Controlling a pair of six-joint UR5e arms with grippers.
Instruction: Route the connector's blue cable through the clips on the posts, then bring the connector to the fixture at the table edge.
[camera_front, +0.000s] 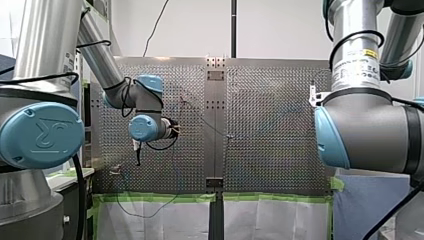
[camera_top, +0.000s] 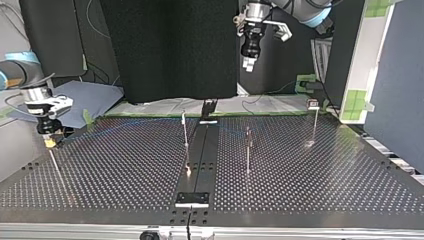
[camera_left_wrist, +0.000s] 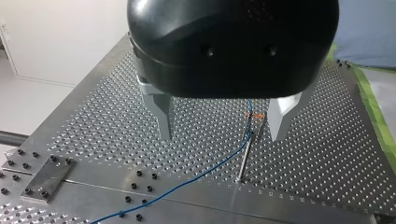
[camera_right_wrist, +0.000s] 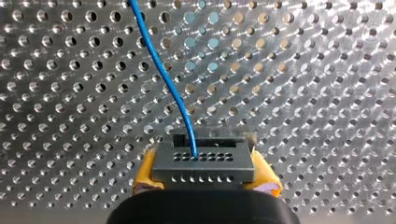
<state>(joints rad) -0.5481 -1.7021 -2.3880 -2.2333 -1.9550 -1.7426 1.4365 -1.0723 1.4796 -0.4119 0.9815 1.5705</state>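
The shiny perforated steel table (camera_right_wrist: 303, 93) fills the right wrist view. My right gripper (camera_right_wrist: 205, 178) pinches the dark grey rectangular connector (camera_right_wrist: 204, 165) between yellow pads (camera_right_wrist: 145, 175), which are mostly hidden. The connector's long side lies crosswise, and the thin blue cable (camera_right_wrist: 173, 93) runs forward from it. My left gripper (camera_left_wrist: 220, 136) hangs with its metal fingers (camera_left_wrist: 163, 116) spread above a slim metal post (camera_left_wrist: 245, 154).

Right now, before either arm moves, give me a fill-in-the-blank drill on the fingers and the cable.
1. My right gripper is shut on the ____.
2. The cable that runs out over the table is ____ in colour.
3. My left gripper hangs above a post with its fingers ____.
Missing words: connector; blue; open.
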